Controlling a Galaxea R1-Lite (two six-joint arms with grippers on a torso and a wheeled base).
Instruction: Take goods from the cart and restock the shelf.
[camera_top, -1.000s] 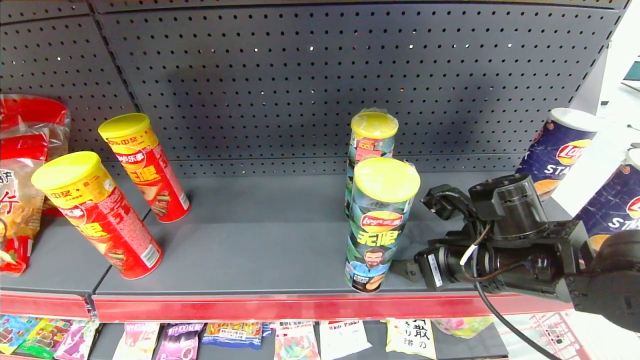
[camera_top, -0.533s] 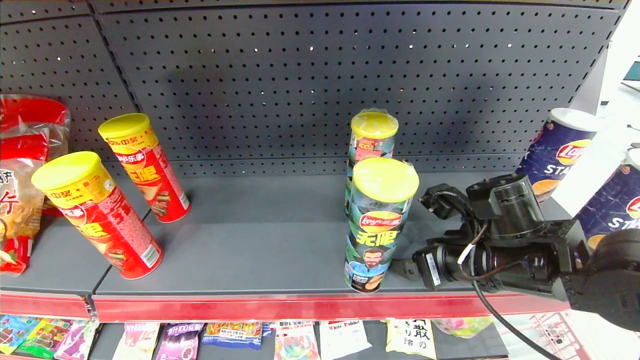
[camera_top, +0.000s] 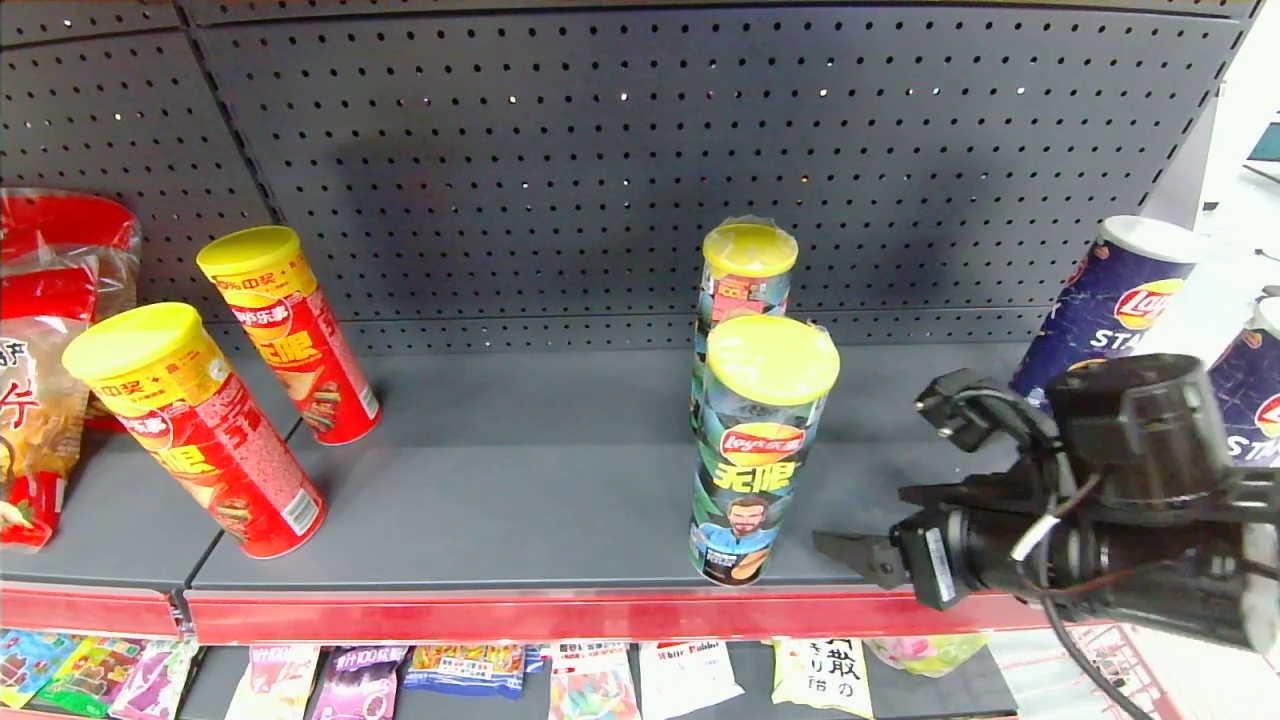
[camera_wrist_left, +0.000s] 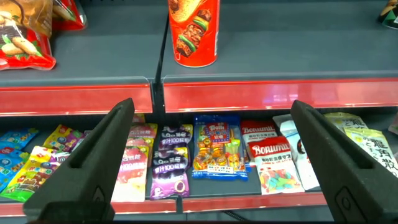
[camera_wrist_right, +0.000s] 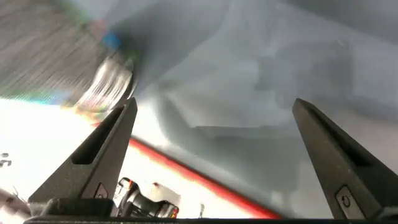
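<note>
- 1 green cardboard crisp tube with yellow plastic lid (camera_top: 757, 450) stands on the grey metal shelf (camera_top: 520, 480), just beyond the right gripper (camera_top: 868, 532), whose jaws are released and empty; this placement looks done.
- Left gripper (camera_wrist_left: 211, 106) jaws are spread and empty; more goods likely remain to fetch.

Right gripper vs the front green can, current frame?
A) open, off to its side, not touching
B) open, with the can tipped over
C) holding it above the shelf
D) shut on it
A: the right gripper has its fingers spread wide with nothing between them, and the green can stands upright on the shelf, apart from the gripper.
</note>
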